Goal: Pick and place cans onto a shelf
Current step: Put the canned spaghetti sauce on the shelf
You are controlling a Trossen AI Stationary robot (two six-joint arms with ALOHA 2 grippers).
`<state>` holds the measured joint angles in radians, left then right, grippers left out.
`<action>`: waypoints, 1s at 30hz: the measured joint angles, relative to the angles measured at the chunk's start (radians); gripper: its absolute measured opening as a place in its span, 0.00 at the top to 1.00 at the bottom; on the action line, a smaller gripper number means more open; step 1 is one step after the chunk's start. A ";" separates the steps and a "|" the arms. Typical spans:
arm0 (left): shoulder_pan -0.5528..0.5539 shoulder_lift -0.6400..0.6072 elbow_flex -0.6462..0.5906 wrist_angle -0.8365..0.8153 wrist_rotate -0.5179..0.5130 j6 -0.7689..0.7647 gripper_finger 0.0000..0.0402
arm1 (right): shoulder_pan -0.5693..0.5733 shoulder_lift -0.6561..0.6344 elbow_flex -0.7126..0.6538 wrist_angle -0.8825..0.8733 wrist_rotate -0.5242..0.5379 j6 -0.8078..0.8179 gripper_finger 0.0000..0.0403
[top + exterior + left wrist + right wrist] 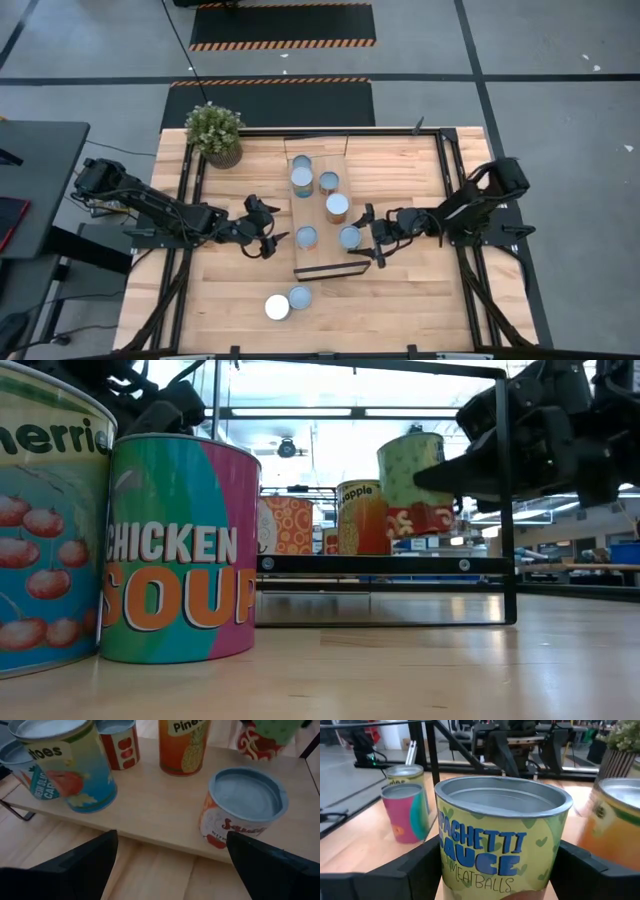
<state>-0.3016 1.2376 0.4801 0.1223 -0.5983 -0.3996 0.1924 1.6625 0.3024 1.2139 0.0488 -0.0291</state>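
The shelf (325, 262) is a pale board on a black frame in the middle of the table. Several cans stand upright on it, among them a tomato can (65, 765), a pineapple can (182, 745) and an orange-and-white can (245, 805). My right gripper (372, 240) comes from the shelf's right side, shut on a green spaghetti sauce can (502, 835) over the board's near end. My left gripper (265, 232) hovers open just off the shelf's left edge with nothing between its fingers. Two more cans (288, 302) stand on the table near its front edge. My right gripper pinches the spaghetti sauce can by its side wall (454, 867) between its two fingers (422, 862), one on each side. The fingers reach in almost level from the table's right. The can (415, 480) stays upright, its base a little above the shelf board (380, 564).
A potted plant (214, 132) stands at the table's far left corner. The chicken soup can (180, 550) and the cherries can (45, 520) stand close together near the front edge. Black frame rails run along the table's left and right sides.
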 joint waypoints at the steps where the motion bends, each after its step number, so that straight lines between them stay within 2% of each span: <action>1: 0.000 0.000 -0.001 0.006 -0.001 0.000 0.06 | 0.000 0.023 0.008 0.025 -0.003 0.000 0.23; 10: -0.001 0.000 -0.002 0.047 0.012 0.018 0.06 | 0.000 0.162 0.047 0.100 0.015 0.004 0.22; 15: -0.001 0.000 -0.001 0.039 0.022 0.018 0.06 | 0.000 0.187 0.059 0.071 0.079 0.006 0.14; 21: -0.008 0.000 -0.001 0.035 0.031 0.018 0.06 | 0.005 0.106 0.045 -0.018 0.114 0.013 0.06; 30: -0.010 0.000 -0.001 0.035 0.032 0.020 0.06 | 0.018 -0.011 0.041 -0.143 0.115 0.025 0.05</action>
<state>-0.3119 1.2373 0.4789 0.1570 -0.5659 -0.3794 0.2100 1.6510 0.3435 1.0711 0.1637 -0.0039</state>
